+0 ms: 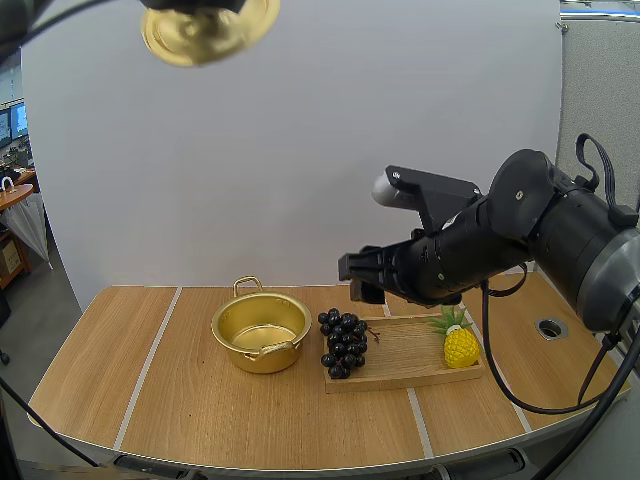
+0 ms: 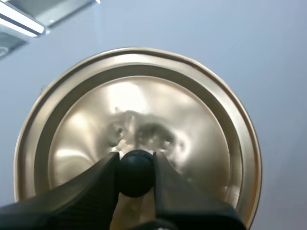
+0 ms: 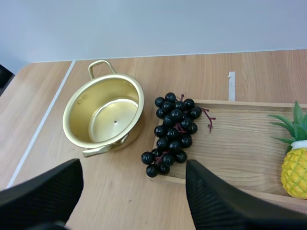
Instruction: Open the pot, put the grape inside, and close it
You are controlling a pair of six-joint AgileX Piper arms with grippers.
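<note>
Wooden table [image 1: 200,420] carries the open pot [image 1: 262,335], which stands empty with its golden inside bare. At three o'clock from the pot lies a wooden tray [image 1: 410,365]. The bunch of grapes [image 1: 343,343] rests on the tray's end nearest the pot, and a few berries reach over the tray's edge. A small pineapple [image 1: 460,345] stands at three o'clock from the grapes, on the same tray.

The lid [image 1: 208,30] is high above the table, at about eleven o'clock from the pot. The left gripper [image 2: 135,165] pinches the lid's black knob [image 2: 135,178] between its two fingers.

The right gripper [image 3: 132,165] hangs above the table with its fingers spread wide apart and nothing between them. It looks down on the grapes and the pot, and it does not touch the bunch.

By this, the first step looks done: the pot is open. The grapes are not yet picked up or placed inside, and the closing is left too. The next move is probably a descent of the right gripper onto the bunch.
</note>
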